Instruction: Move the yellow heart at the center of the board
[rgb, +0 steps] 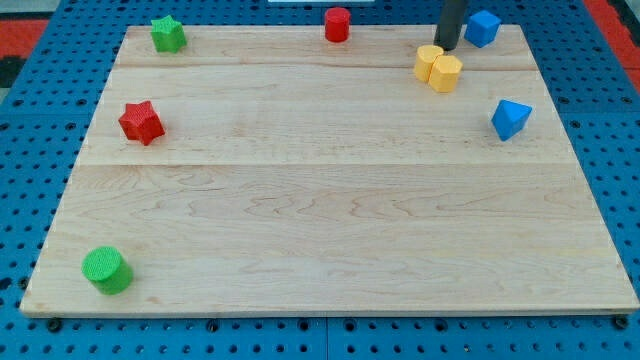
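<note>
Nearest, at the table's (330, 240) near left corner, stands a green cylinder (107, 270). Farther back on the left side sits a red star (141, 122). On the right side, about as far, lies a blue block (511, 119), wedge-like in shape. Beyond it and a little to the left is the yellow heart (438, 68), in the far right part of the table, well away from the middle. My tip (446, 47) stands just behind the heart, touching or nearly touching its far edge. There is no pincer on this arm, only the dark rod. Along the far edge are a green star (168, 34) at left, a red cylinder (337, 24) near the middle, and a blue cube (483, 28) just right of the rod.
</note>
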